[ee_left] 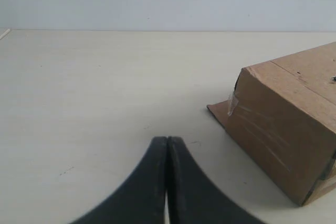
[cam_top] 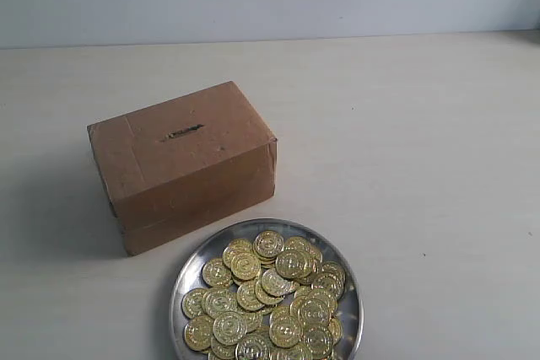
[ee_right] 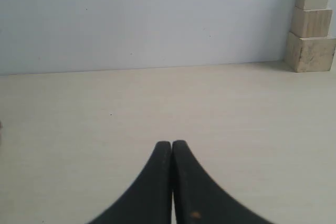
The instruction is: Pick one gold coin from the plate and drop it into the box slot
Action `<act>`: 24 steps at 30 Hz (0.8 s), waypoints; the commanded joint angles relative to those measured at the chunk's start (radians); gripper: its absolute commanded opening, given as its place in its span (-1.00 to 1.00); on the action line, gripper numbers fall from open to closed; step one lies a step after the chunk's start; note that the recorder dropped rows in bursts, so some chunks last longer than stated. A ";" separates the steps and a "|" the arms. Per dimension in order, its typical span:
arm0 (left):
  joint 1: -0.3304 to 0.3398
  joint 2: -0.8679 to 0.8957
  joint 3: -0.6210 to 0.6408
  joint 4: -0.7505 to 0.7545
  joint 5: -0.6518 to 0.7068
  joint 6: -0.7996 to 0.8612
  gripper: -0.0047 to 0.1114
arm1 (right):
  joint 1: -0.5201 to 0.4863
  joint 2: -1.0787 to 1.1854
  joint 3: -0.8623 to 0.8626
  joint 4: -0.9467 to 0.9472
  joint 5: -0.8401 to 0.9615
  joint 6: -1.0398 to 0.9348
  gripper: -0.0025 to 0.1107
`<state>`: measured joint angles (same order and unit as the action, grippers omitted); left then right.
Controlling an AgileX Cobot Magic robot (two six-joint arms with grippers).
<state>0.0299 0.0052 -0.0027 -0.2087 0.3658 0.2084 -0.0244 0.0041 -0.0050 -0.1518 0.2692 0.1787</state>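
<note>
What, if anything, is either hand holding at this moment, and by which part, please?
Nothing is held. The left hand and the right hand are both shut and empty. The coins lie on the plate.

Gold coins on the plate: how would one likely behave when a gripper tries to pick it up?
Probably slippery: the gold coins look thin, hard and shiny. They lie overlapped in a loose heap, so neighbours would likely shift or slide when one is pinched. The raised rim of the plate should keep strays in.

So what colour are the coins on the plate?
The coins are gold; exterior view shows them best.
</note>
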 commanded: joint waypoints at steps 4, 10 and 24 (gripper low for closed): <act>-0.005 -0.005 0.003 -0.007 -0.007 -0.003 -0.92 | 0.002 -0.004 0.005 -0.008 -0.028 0.006 -0.96; -0.005 -0.005 0.003 -0.007 -0.007 -0.003 -0.92 | 0.002 -0.004 0.005 0.057 -0.240 0.006 -0.96; -0.005 -0.005 0.003 -0.007 -0.007 -0.003 -0.92 | 0.002 -0.004 0.005 0.101 -0.453 0.017 -0.96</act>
<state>0.0299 0.0052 -0.0027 -0.2087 0.3658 0.2084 -0.0244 0.0041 -0.0050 -0.0610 -0.0663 0.1807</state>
